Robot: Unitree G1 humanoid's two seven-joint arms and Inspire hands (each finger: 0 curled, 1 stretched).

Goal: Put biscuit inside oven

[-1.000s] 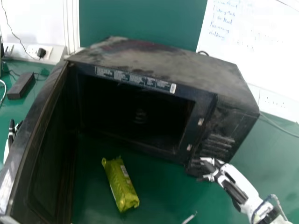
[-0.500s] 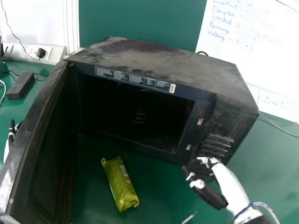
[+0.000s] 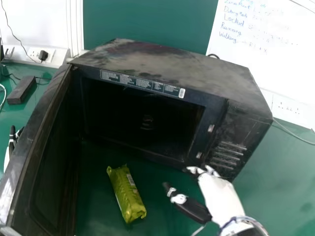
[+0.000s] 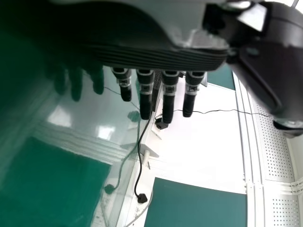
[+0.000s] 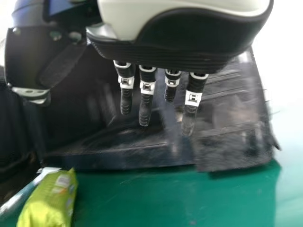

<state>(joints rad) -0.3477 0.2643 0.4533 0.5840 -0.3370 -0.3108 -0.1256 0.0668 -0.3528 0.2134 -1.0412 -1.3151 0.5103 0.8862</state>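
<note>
The biscuit packet (image 3: 126, 194) lies on the green table (image 3: 280, 189), low and left of centre in the head view, slanting from upper left to lower right. Just beyond it is the oven's dark opening (image 3: 142, 120); the open door (image 3: 51, 167) stands along the left side. The right hand (image 3: 220, 196) is at lower right of centre, near the packet but apart from it, its fingers straight and its thumb held well away, a wide and empty grasp. The left hand (image 3: 12, 142) sits idle at the left edge, outside the door, fingers extended and holding nothing.

The step in hand looks to be the approach to the packet. It would go best with the right hand brought leftward, the thumb passing over the near end without nudging it, then lowered to straddle the narrow width around the middle. The wrapper probably gives, so a firm, even squeeze should do without crushing the biscuits. Lift above the opening's lower lip before going forward, keep the knuckles off the door, and let go only once the whole packet is inside.
</note>
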